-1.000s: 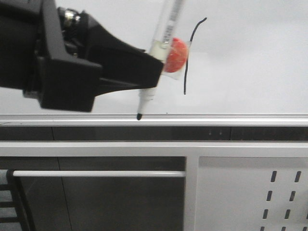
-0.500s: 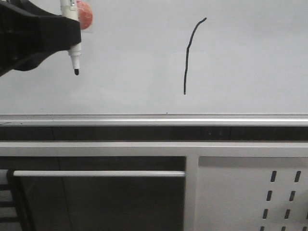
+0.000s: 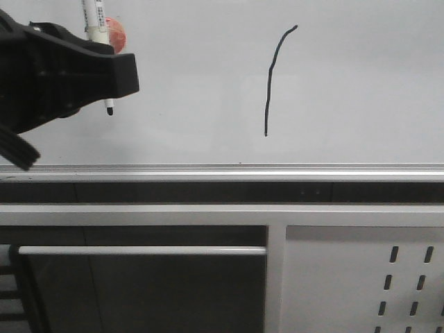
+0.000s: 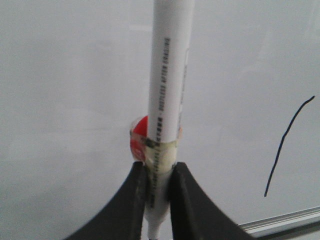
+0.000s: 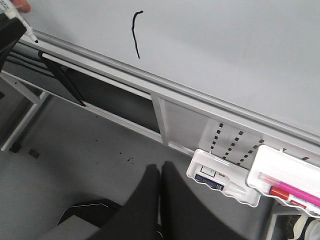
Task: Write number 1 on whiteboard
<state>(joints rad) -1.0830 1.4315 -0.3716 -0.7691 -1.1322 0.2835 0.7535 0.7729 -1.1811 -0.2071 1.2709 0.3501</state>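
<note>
The number 1 [image 3: 269, 83] is a thin black, nearly vertical stroke on the whiteboard [image 3: 361, 76], with a small hook to the right at its top. It also shows in the wrist views as the number 1 [image 4: 285, 145] and the number 1 [image 5: 135, 35]. My left gripper [image 3: 125, 73] is at the far left, well away from the stroke. This left gripper [image 4: 159, 175] is shut on a white marker [image 4: 170, 75] that has a red blob [image 4: 139, 136] taped to it. The marker's black tip [image 3: 109, 109] points down. My right gripper [image 5: 159, 172] is shut on nothing, back from the board.
A silver rail [image 3: 277, 170] runs along the whiteboard's lower edge. Below it are a horizontal bar [image 3: 139, 250] and a white perforated panel [image 3: 361, 277]. Two white trays [image 5: 225, 175] hang on that panel, and one of them holds a pink marker [image 5: 295, 192].
The left gripper has carried the marker up and far to the left, away from the stroke and the rail. In the last half second it barely shifted. The stroke is unchanged.
</note>
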